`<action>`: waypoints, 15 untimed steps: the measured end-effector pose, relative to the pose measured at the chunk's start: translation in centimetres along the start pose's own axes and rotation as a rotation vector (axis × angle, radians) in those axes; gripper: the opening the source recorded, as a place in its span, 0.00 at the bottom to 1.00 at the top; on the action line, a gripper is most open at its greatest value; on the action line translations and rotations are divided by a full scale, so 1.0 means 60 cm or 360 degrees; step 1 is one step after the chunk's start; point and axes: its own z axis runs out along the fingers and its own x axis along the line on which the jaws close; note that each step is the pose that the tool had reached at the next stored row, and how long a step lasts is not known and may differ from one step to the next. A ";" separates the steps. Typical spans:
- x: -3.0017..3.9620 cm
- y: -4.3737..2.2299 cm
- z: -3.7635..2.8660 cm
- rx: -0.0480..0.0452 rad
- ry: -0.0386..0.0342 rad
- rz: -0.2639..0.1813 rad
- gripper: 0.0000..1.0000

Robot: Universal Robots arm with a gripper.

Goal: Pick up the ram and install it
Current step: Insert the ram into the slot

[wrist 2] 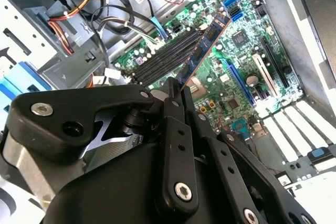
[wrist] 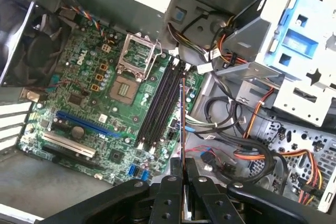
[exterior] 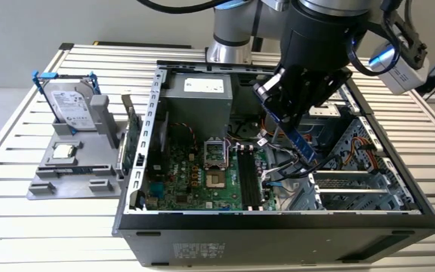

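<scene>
One hard drive (exterior: 72, 109) in a blue frame stands at the exterior view's left on the slatted surface (exterior: 51, 226). A green expansion card (exterior: 132, 141) stands upright just beside the open case (exterior: 278, 218). Inside, the motherboard (exterior: 195, 175) lies flat with its black slots (exterior: 249, 178). Further right, the claw (exterior: 287, 110) is clamped on the ram (exterior: 299, 137), which hangs tilted above the slots.
</scene>
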 end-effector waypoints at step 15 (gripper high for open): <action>0.000 0.000 0.000 0.0011 -0.0002 0.0131 0.00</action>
